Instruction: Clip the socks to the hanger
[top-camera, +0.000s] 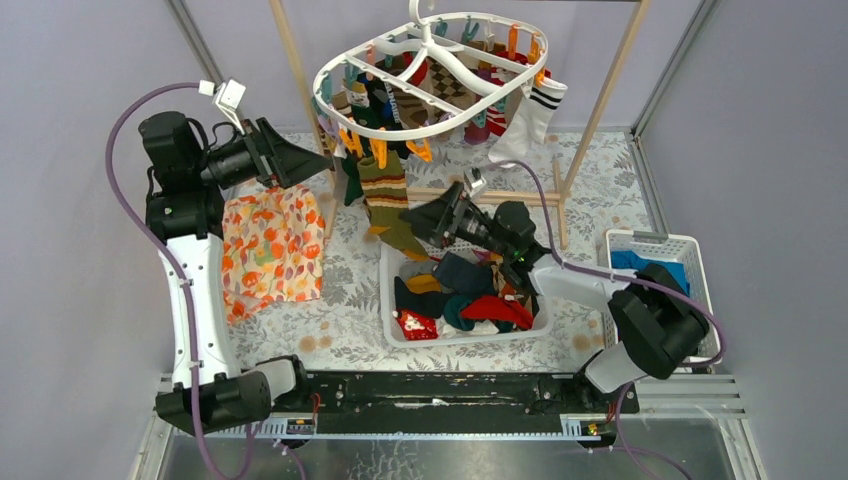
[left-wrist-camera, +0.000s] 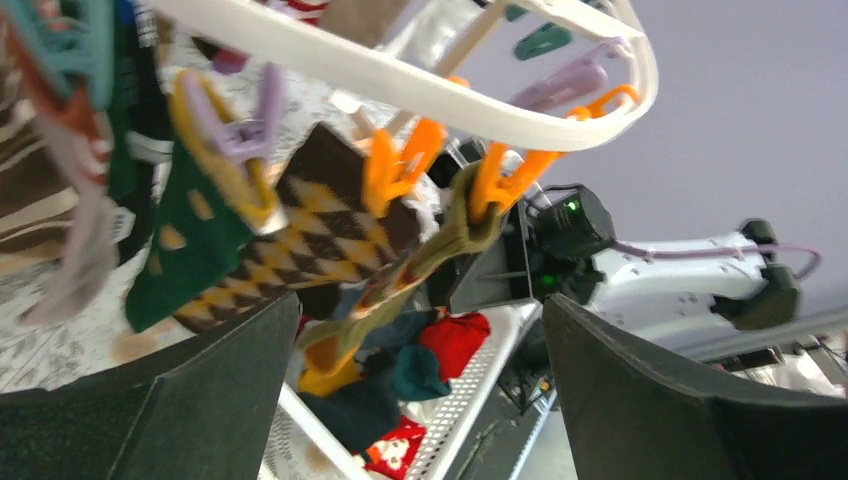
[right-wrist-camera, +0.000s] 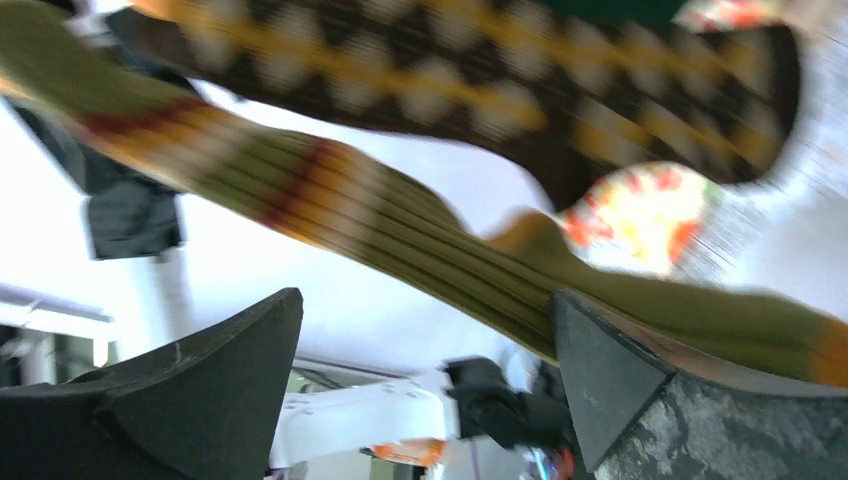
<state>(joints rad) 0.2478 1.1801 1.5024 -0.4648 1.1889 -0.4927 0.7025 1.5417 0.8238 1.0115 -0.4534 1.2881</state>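
The white oval hanger (top-camera: 430, 75) hangs at the back with several socks clipped under it. An olive striped sock (top-camera: 385, 195) hangs from an orange clip (left-wrist-camera: 500, 185) at its front rim, beside a brown argyle sock (left-wrist-camera: 300, 235). My left gripper (top-camera: 320, 160) is open and empty, just left of the hanger's front rim (left-wrist-camera: 400, 85). My right gripper (top-camera: 412, 218) is open at the olive sock's foot. In the right wrist view the olive sock (right-wrist-camera: 400, 240) lies across the top of the right finger (right-wrist-camera: 640, 390), not pinched. More loose socks (top-camera: 480, 300) fill a white basket (top-camera: 395, 335).
An orange floral cloth (top-camera: 270, 245) lies on the table to the left. A second white basket (top-camera: 690, 250) with blue clothes stands at the right. The pale wooden rack's legs (top-camera: 600, 100) stand around the hanger. Grey walls close both sides.
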